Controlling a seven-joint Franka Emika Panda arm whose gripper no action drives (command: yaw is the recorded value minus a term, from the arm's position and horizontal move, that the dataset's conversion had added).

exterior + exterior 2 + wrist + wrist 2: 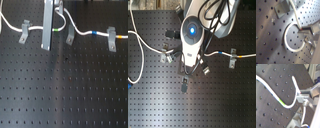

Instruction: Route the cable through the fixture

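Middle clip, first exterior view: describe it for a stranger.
On the black perforated board, a white cable runs past three grey clips in a row. The middle clip stands just to the first exterior view's right of the tall grey end effector finger; only it sits between the green band and the blue one.

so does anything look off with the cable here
Yes. Between the left clip and middle clip in the first exterior view, the cable humps up in a loop behind the gripper instead of running straight.
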